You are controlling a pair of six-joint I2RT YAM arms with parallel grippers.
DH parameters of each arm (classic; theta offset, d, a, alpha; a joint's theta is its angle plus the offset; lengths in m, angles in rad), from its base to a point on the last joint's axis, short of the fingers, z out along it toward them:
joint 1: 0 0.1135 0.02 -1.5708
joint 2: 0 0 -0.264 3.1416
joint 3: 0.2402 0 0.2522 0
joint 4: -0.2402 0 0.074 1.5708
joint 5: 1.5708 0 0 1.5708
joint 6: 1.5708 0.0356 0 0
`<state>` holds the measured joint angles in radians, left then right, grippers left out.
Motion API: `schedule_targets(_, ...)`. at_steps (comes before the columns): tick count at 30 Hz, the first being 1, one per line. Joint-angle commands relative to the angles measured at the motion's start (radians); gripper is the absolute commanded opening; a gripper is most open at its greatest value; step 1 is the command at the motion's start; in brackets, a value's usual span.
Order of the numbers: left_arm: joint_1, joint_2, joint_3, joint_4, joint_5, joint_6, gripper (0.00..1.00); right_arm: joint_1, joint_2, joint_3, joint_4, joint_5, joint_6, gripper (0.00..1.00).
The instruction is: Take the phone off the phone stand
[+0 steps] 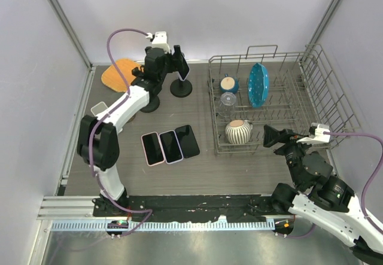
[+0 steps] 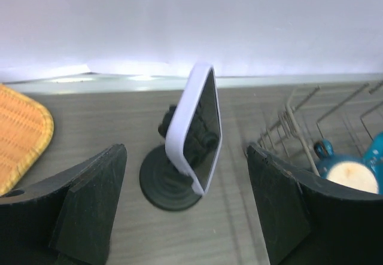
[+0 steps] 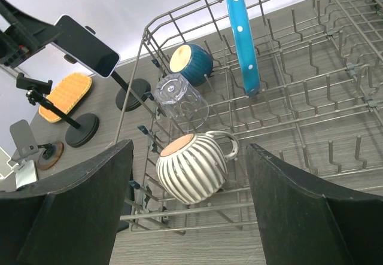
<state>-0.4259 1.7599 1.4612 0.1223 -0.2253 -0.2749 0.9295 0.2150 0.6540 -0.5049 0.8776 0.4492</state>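
A phone (image 2: 195, 126) in a pale lilac case stands tilted on a black phone stand (image 2: 163, 184) with a round base, at the back of the table (image 1: 203, 169). In the top view the phone (image 1: 184, 69) sits above the stand's base (image 1: 181, 88). My left gripper (image 2: 185, 152) is open just in front of the phone, a finger (image 2: 90, 208) on either side and clear of its edges. From above, the left gripper (image 1: 176, 61) is right at the phone. My right gripper (image 1: 271, 136) hangs open by the dish rack's front edge, holding nothing.
Three phones (image 1: 170, 146) lie side by side mid-table. A second black stand base (image 1: 149, 103) and an orange mat (image 1: 119, 73) sit at the back left. The wire dish rack (image 1: 317, 91) holds a striped mug (image 3: 191, 166), a glass (image 3: 179, 96), a blue mug (image 3: 190, 63) and a blue plate (image 3: 242, 37).
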Motion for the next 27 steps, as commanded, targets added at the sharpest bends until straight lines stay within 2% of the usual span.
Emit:
schedule_targets(1, 0.019, 0.094, 0.142, 0.036, -0.039, 0.046, 0.83, 0.015, 0.015, 0.003, 0.026, 0.023, -0.014, 0.8)
schedule_targets(6, 0.018, 0.142, 0.179, 0.043, 0.094, 0.037, 0.69, 0.037, 0.017, 0.001, 0.026, 0.037, -0.018, 0.8)
schedule_targets(8, 0.019, 0.148, 0.176, 0.051, 0.121, 0.023, 0.65, 0.042, 0.018, 0.001, 0.026, 0.046, -0.018, 0.8)
schedule_targets(11, 0.019, 0.161, 0.182, 0.046, 0.135, 0.014, 0.53, 0.046, 0.021, 0.001, 0.028, 0.052, -0.021, 0.8)
schedule_targets(12, 0.018, 0.161, 0.182, 0.042, 0.135, 0.014, 0.46, 0.048, 0.023, 0.001, 0.026, 0.054, -0.02, 0.8)
schedule_targets(17, 0.018, 0.122, 0.16, 0.046, 0.156, 0.01, 0.23, 0.055, 0.021, 0.001, 0.026, 0.064, -0.023, 0.8)
schedule_targets(18, 0.018, 0.113, 0.157, 0.043, 0.159, 0.008, 0.13, 0.055, 0.024, 0.001, 0.026, 0.063, -0.021, 0.8)
schedule_targets(21, 0.016, 0.06, 0.139, 0.049, 0.165, 0.006, 0.0, 0.057, 0.024, 0.001, 0.026, 0.063, -0.023, 0.8)
schedule_targets(27, -0.011, -0.075, 0.093, 0.08, 0.184, 0.009, 0.0, 0.057, 0.012, 0.001, 0.026, 0.058, -0.021, 0.8)
